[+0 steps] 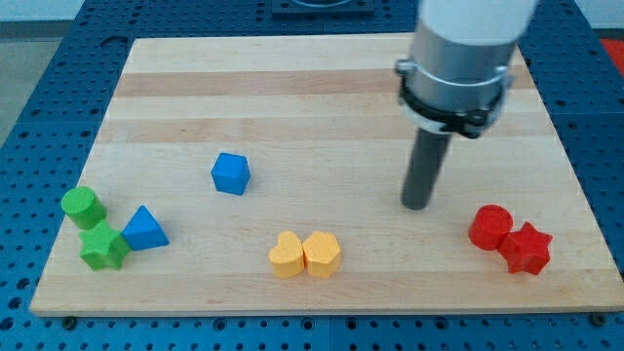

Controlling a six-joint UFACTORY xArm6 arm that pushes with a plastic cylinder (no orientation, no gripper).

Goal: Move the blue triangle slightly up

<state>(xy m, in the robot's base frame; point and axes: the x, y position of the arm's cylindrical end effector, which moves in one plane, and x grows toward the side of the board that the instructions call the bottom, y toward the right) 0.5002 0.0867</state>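
Observation:
The blue triangle (144, 229) lies at the view's lower left on the wooden board (322, 88), touching the green star (102, 248) on its left. My tip (416, 206) rests on the board well to the right of the triangle, between the yellow blocks and the red blocks. It touches no block.
A green cylinder (82, 206) stands just above the green star. A blue cube (231, 174) sits up and right of the triangle. Two yellow blocks (305, 254) lie side by side near the bottom edge. A red cylinder (489, 227) and a red star (527, 248) sit at the lower right.

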